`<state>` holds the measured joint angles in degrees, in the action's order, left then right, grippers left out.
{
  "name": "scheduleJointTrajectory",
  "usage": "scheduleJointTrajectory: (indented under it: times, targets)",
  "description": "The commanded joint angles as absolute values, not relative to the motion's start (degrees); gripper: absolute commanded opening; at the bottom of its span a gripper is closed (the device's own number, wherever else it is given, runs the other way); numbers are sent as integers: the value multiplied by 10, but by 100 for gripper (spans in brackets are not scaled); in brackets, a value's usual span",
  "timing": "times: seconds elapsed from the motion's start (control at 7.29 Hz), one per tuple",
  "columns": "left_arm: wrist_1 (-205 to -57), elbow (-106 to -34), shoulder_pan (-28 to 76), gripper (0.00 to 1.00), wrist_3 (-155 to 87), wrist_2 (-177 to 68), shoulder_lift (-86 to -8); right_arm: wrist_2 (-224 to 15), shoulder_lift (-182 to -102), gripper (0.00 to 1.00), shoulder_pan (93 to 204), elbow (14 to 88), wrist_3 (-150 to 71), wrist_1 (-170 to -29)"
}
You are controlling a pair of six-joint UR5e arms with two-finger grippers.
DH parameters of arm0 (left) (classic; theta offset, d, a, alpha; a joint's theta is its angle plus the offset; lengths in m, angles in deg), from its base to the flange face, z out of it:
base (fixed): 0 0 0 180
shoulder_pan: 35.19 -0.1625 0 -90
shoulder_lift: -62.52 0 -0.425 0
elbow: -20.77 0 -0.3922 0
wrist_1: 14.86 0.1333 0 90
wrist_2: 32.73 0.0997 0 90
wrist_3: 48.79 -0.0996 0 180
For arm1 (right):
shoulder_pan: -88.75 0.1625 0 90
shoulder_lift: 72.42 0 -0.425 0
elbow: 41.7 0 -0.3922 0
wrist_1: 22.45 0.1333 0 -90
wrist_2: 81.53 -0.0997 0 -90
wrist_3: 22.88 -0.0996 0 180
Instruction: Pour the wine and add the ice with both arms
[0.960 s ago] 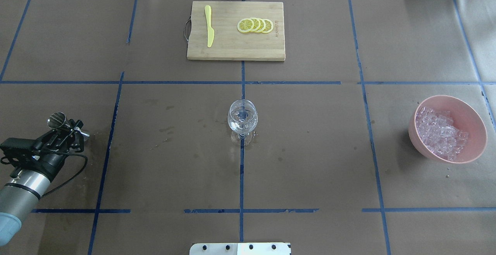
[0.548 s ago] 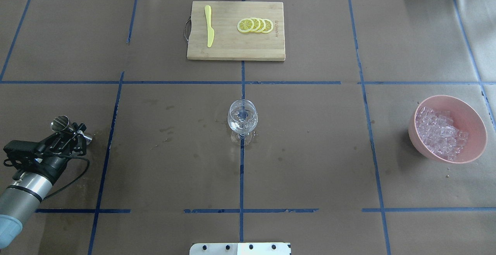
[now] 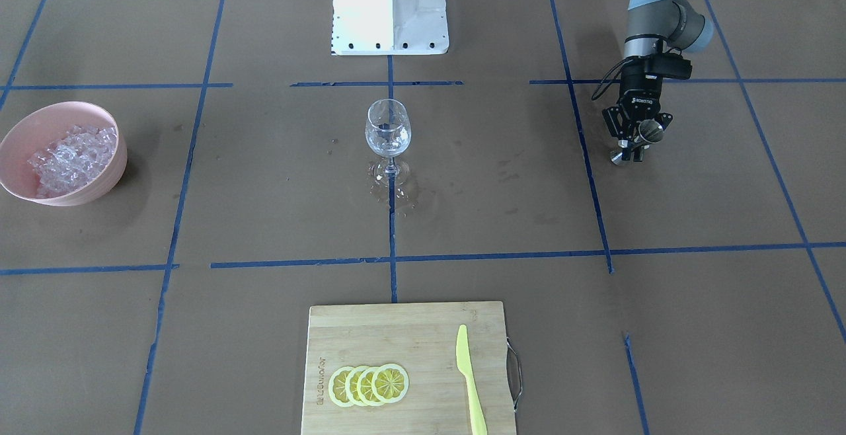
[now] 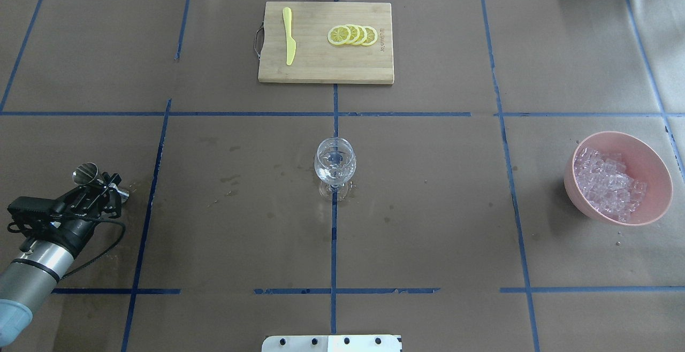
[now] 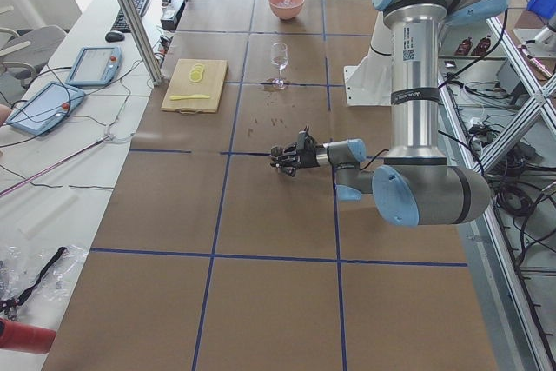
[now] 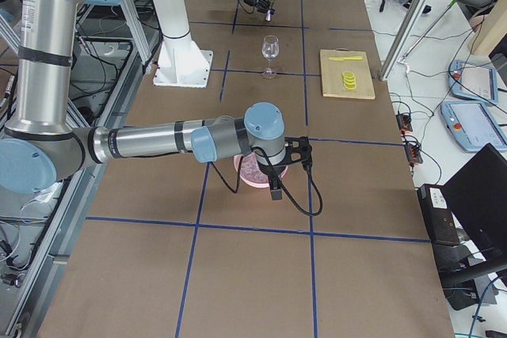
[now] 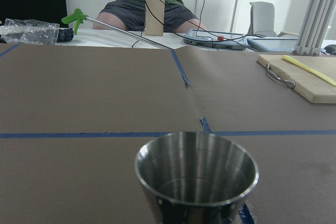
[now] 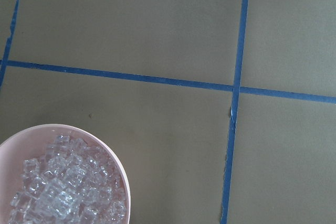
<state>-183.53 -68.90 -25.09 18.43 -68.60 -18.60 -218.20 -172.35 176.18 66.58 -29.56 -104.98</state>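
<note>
Your left claw (image 4: 104, 189) was closed around a small steel cup (image 4: 85, 171), low over the bench (image 4: 428, 207) at its left side, well apart from the wine glass (image 4: 334, 162) in the middle. In the left wrist view the cup looked empty, so I judged that the pouring step was at its end and the cup was about to be put down.

The glass stood upright and seemed to hold a little clear liquid, but no ice. All the ice (image 4: 607, 181) lay in the pink bowl (image 4: 655, 165) at the right side of the bench.

Your right arm (image 6: 158, 142) hung to the right of this bowl. Whether the right claw (image 6: 275, 187) was wide or narrow, I could not tell. The next move probably called for lowering it into the bowl, pinching one cube and carrying it to the glass.
</note>
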Motion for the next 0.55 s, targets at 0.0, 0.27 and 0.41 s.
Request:
scheduleJointTrajectory:
  times: [0.0, 0.27, 0.41]
  targets:
    - [-1835, -687, -256, 6, 184, -682, -186, -2182, -1724, 100, 1762, 666, -296, -1050]
    - [-1831, -687, -257, 16, 183, -677, -186, -2183, -1724, 100, 1762, 666, -296, -1050]
    - [-1827, -687, -258, 27, 181, -677, -186, -2182, -1724, 100, 1762, 666, -296, -1050]
